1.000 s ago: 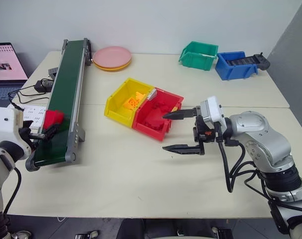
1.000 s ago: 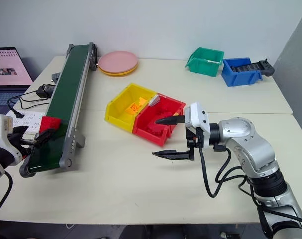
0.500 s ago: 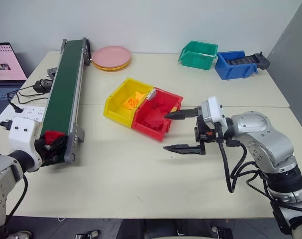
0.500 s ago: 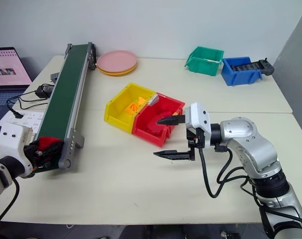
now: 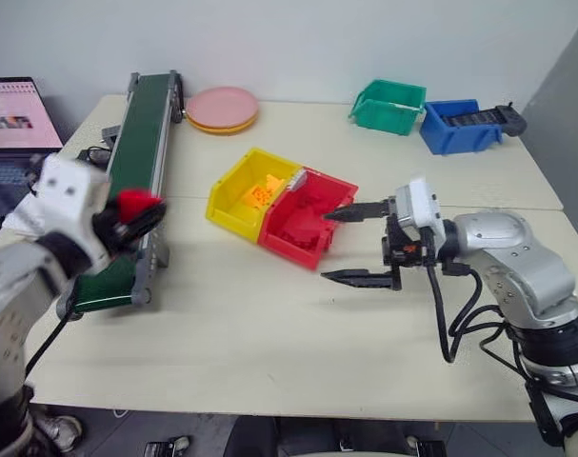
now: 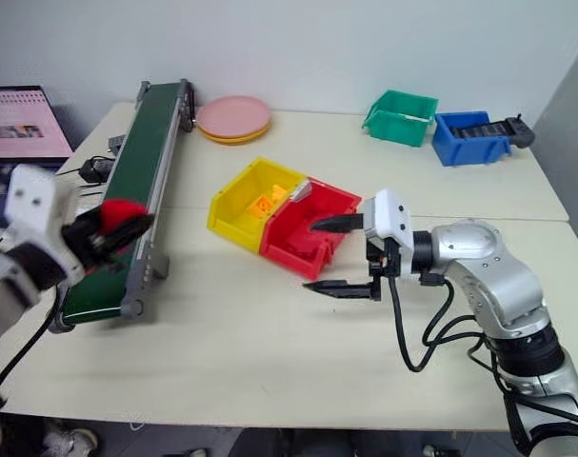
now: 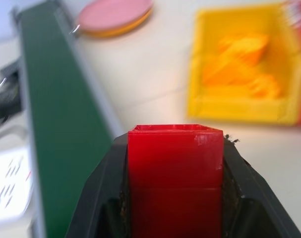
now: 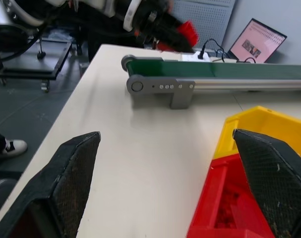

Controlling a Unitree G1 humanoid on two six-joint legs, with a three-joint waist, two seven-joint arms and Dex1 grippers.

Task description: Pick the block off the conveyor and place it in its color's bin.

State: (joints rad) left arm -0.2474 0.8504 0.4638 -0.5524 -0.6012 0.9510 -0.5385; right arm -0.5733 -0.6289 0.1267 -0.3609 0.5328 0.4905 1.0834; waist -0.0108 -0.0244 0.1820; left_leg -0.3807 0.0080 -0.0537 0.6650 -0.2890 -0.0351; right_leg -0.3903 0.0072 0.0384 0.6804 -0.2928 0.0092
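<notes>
The red block (image 5: 133, 202) is off the belt, raised above the near part of the dark green conveyor (image 5: 141, 133). My left gripper (image 5: 142, 211) is shut on the block (image 7: 175, 168), a black finger tight against each side. The red bin (image 5: 290, 249) sits mid-table, joined to a yellow one (image 5: 233, 202), to the right of the conveyor and apart from the block. My right gripper (image 5: 327, 246) hangs open beside the red bin's right front corner, its fingers (image 8: 73, 178) wide apart with nothing between them.
The yellow bin holds orange pieces. Stacked pink plates (image 5: 222, 107) lie by the conveyor's far end. A green bin (image 5: 388, 103) and a blue bin (image 5: 460, 124) stand at the back right. A laptop (image 5: 17, 114) and cables sit left of the conveyor.
My left gripper closed on the red block at the belt's near end, then lifted it up and to the right. The right arm has stayed in place.
</notes>
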